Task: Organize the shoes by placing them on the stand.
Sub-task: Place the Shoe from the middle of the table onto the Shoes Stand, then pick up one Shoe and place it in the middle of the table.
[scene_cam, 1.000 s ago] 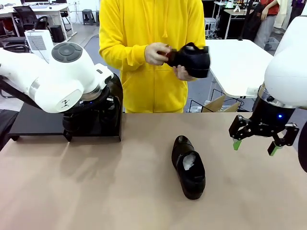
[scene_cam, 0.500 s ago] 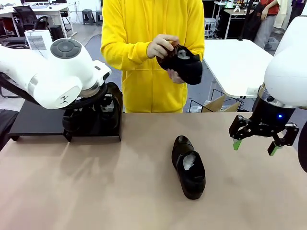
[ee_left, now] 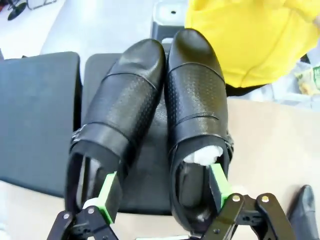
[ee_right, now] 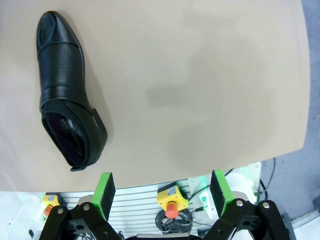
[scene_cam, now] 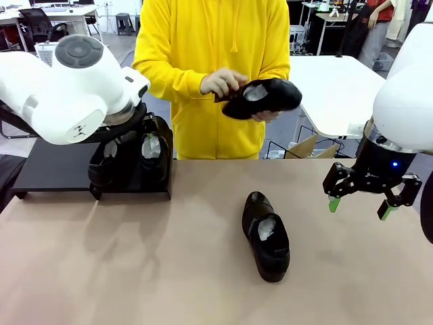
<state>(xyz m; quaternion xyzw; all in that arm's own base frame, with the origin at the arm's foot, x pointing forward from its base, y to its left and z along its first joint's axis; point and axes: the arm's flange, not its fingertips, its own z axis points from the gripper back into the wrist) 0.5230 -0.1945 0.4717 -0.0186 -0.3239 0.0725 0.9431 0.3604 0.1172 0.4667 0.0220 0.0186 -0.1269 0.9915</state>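
Observation:
Two glossy black shoes (ee_left: pixel 192 100) stand side by side, toes away from me, on the right end of the matte-black stand (scene_cam: pixel 47 172). White paper shows in the right-hand one (scene_cam: pixel 152 154). My left gripper (ee_left: pixel 163 189) hovers open just above their heels, one green finger over each shoe's opening. A third shoe (scene_cam: pixel 266 235) lies on the tan table, also seen as the shoe (ee_right: pixel 65 100) in the right wrist view. The person in yellow holds the fourth shoe (scene_cam: pixel 264 96) in both hands at chest height. My right gripper (scene_cam: pixel 358 201) hangs open and empty, right of the lying shoe.
The stand's left half (ee_left: pixel 35 115) is bare. A white table (scene_cam: pixel 338 88) and a cardboard box (scene_cam: pixel 304 145) sit behind the far edge. Below my right gripper, the table's near edge and a yellow box with a red button (ee_right: pixel 170 200) show.
My left arm has lifted up and to the left, uncovering the two shoes on the stand. The person has turned the held shoe onto its side. The right arm has not moved.

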